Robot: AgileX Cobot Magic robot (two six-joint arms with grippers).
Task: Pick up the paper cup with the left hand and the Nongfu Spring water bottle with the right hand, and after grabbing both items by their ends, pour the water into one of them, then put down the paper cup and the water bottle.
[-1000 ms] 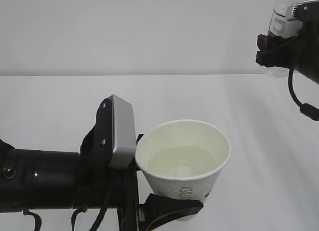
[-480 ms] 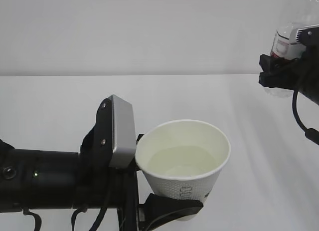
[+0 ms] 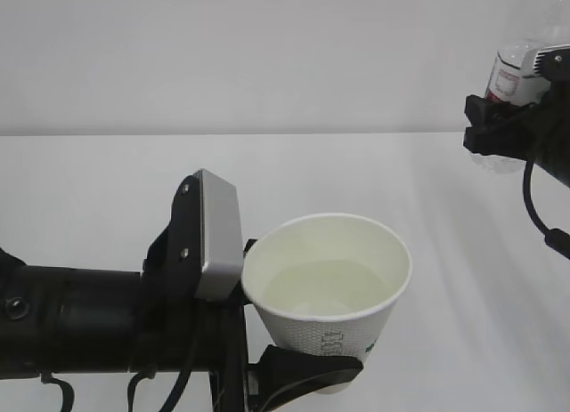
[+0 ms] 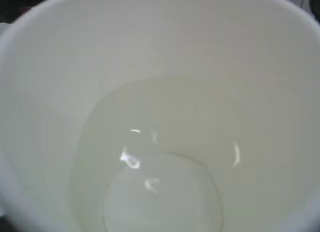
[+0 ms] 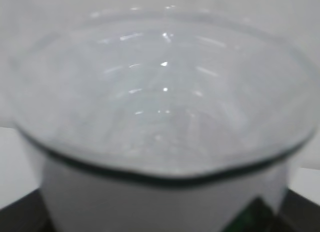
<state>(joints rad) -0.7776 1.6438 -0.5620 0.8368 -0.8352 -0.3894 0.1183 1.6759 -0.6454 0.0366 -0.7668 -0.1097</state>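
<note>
In the exterior view my left gripper (image 3: 296,343) is shut on the white paper cup (image 3: 331,334), held upright near the bottom middle. One black finger (image 3: 307,373) wraps around the cup's lower side. Clear water (image 3: 328,287) lies in the cup's lower part. The left wrist view looks straight into the cup (image 4: 160,51) at the water (image 4: 160,187); its fingers are hidden. At the upper right edge my right gripper (image 3: 497,133) is shut on the Nongfu Spring water bottle (image 3: 509,77), raised above the table. The bottle (image 5: 160,91) fills the right wrist view.
A white table (image 3: 107,181) runs back to a plain pale wall. The right arm's black cable (image 3: 536,209) loops down at the right edge. The left arm's black body and silver-grey plate (image 3: 218,238) fill the lower left.
The right gripper has moved down a little with the bottle. The left gripper and the cup have not moved.
</note>
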